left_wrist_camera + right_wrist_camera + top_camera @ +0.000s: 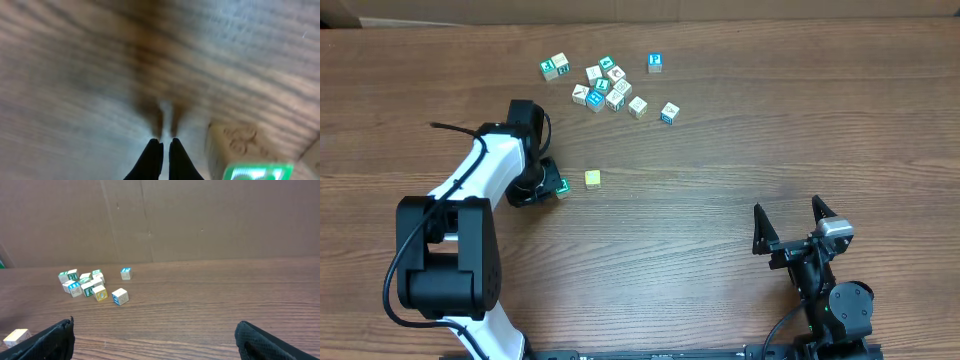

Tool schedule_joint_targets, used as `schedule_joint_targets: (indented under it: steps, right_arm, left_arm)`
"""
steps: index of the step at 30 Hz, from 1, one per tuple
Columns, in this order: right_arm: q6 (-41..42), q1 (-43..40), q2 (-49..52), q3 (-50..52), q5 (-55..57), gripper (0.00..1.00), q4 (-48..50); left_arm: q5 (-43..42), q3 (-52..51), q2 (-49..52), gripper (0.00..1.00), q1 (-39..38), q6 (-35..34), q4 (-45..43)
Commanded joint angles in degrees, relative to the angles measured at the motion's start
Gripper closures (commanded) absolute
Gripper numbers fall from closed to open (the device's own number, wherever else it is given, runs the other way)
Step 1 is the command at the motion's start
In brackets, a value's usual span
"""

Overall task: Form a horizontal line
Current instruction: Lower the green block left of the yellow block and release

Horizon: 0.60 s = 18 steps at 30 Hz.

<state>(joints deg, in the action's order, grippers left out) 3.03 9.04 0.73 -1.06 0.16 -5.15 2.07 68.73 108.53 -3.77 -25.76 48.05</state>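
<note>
Yellow cube (592,179), teal-marked cube (561,187): two

On my overhead feed the table (740,180) is mid-brown wood with darker grain streaks. The lone cube (592,178) is plain pale yellow. The teal cube (561,187) shows one teal face; my left wrist feed gives it pale wood sides and a bright green-edged face. The pile (605,85) is white and pale cubes marked teal and blue. The left arm (485,165) is white over black, the right arm (820,270) black with a grey cap. The cardboard (200,220) is plain brown.
</note>
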Motion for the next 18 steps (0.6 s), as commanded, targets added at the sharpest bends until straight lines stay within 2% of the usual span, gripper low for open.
schedule_joint_targets:
  steps: [1, 8, 18]
  right_arm:
    - [0.39, -0.17, -0.55, 0.59, -0.28, 0.0, 0.31]
    - [0.39, -0.17, -0.55, 0.59, -0.31, 0.0, 0.31]
    - [0.39, -0.17, -0.55, 0.59, -0.31, 0.0, 0.31]
  left_arm:
    - [-1.84, -1.07, -0.85, 0.96, -0.76, -0.04, -2.08]
    - [-5.09, -1.07, -0.85, 0.95, -1.31, -0.2, -4.2]
    - [-5.31, -1.07, -0.85, 0.95, -2.75, -1.18, -7.39]
